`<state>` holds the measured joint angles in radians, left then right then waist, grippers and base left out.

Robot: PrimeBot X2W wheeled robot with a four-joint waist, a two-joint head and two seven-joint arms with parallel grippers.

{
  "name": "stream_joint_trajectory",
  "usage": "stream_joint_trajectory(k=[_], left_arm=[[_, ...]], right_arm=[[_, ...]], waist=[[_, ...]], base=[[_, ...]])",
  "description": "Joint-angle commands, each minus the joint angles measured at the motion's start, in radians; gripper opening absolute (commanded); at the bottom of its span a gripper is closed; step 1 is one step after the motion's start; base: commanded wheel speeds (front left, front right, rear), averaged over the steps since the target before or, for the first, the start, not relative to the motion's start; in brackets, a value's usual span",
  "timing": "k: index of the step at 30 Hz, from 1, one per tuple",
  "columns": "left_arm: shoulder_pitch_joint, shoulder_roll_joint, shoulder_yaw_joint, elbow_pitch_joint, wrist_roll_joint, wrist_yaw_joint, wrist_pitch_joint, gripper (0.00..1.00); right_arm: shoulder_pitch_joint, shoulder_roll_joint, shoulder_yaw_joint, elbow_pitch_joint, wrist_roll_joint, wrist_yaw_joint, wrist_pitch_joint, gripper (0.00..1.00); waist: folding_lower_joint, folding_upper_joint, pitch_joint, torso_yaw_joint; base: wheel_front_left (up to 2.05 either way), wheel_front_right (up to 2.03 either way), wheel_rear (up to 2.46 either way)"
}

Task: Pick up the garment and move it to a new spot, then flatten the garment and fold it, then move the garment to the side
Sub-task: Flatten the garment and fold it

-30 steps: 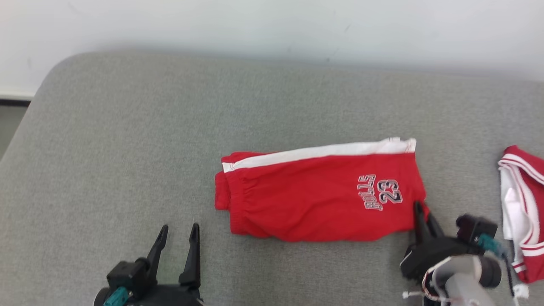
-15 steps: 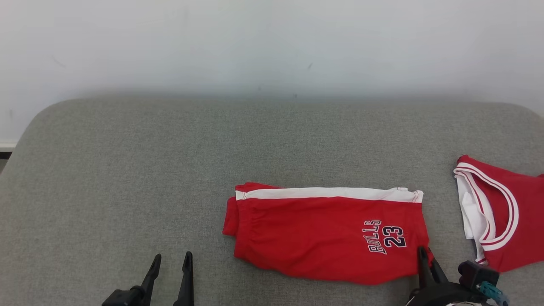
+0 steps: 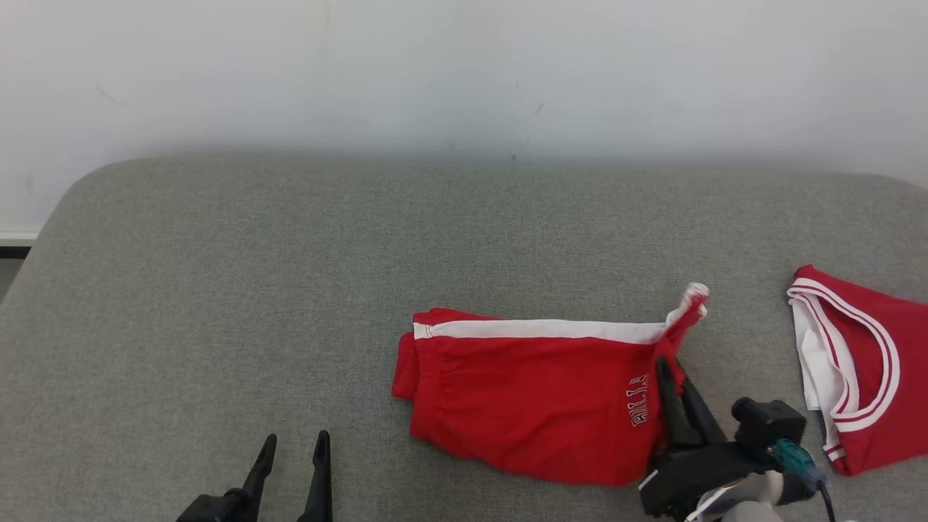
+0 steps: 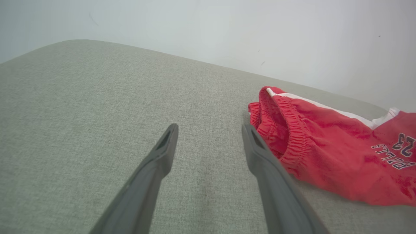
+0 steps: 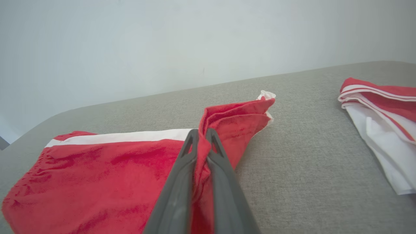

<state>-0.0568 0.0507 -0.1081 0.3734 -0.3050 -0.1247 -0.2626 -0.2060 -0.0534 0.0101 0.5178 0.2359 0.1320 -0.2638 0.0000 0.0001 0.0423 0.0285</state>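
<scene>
Right gripper (image 5: 202, 132) clamps the shorts' (image 3: 529, 406) raised hem; its wrist view shows red cloth between the fingers. Left gripper (image 4: 209, 127) stands wide, shorts just right of it; its view reads "BULLS 23". Jersey (image 3: 870, 326) lies right of the right gripper.

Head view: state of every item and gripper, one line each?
red shorts: folded, right end bunched and raised off the grey surface.
right gripper: shut on red shorts.
left gripper: open, empty, apart from the shorts.
jersey: lying loose at right, untouched.
</scene>
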Motion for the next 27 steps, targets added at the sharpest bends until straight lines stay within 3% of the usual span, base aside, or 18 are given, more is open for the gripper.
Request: stream_joint_trajectory(k=[1,11,20,23,27], left_arm=[[0.007,0.000,-0.003,0.002,-0.004,-0.006,-0.003,1.00],[-0.001,0.000,-0.017,-0.002,-0.006,0.010,-0.003,1.00],[-0.007,0.000,-0.028,0.001,-0.003,0.015,-0.003,1.00],[-0.011,0.000,-0.029,0.006,0.003,0.020,-0.003,1.00],[-0.016,0.000,-0.027,0.009,0.007,0.031,-0.003,1.00]], right_arm=[[-0.009,0.004,0.055,-0.030,0.012,-0.003,0.000,0.00],[-0.041,0.003,0.380,-0.070,0.093,-0.003,0.000,0.00],[-0.117,0.003,0.533,-0.021,0.150,-0.003,0.000,0.00],[-0.142,0.003,0.550,0.001,0.162,-0.003,0.000,1.00],[-0.157,0.003,0.561,-0.001,0.178,-0.003,0.000,1.00]], waist=[[0.0000,-0.0001,0.002,0.011],[0.0000,-0.0001,0.009,0.075],[0.0000,-0.0001,0.017,0.102],[0.0000,-0.0001,0.020,0.106],[0.0000,-0.0001,0.022,0.100]], base=[[0.00,0.00,0.00],[0.00,0.00,0.00],[0.00,0.00,0.00],[0.00,0.00,0.00],[0.00,0.00,0.00]])
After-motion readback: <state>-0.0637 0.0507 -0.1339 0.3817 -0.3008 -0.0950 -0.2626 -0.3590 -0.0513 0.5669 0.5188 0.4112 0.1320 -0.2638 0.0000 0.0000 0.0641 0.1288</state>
